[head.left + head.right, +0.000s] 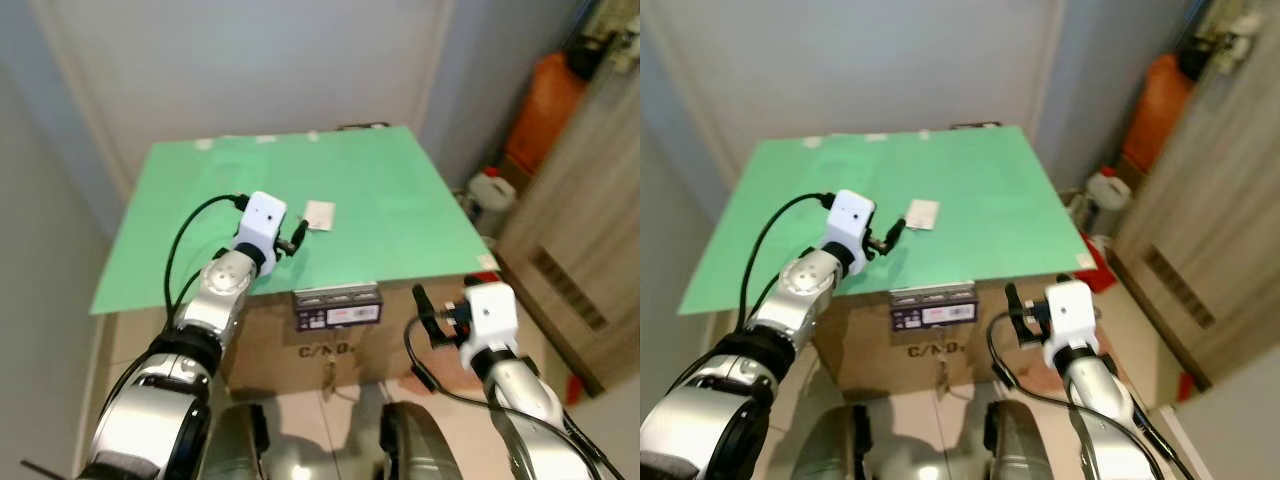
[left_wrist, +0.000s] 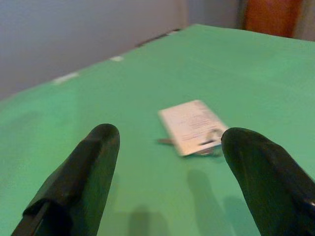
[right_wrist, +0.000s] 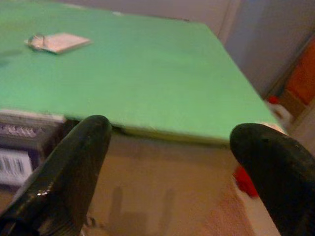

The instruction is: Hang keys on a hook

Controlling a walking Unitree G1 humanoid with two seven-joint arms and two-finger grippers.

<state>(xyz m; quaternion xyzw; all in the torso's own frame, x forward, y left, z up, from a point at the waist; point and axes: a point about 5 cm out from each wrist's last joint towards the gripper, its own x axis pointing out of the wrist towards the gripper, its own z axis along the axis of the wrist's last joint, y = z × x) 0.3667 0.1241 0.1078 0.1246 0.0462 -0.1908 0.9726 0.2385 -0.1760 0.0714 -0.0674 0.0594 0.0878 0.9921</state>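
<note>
keys [image 2: 193,127] with white tag lie flat on green board [image 1: 400,190] atop box [image 1: 280,350]. left gripper [image 2: 184,182] spread wide, empty, just short of keys. right gripper [image 3: 179,167] also spread, empty, short of board's near edge.

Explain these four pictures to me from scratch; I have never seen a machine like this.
This is a humanoid robot with two silver arms, each ending in two long black fingers. Two pictures come from its head, looking down; the other two come from cameras on its wrists, looking along the fingers. Before it stands a cardboard box topped with a green sheet. On the sheet lie the keys, a white tag with a metal ring. The left gripper reaches over the sheet toward them, open and holding nothing. The right gripper waits beside the box, also open and holding nothing. A jug stands on the floor at right.
</note>
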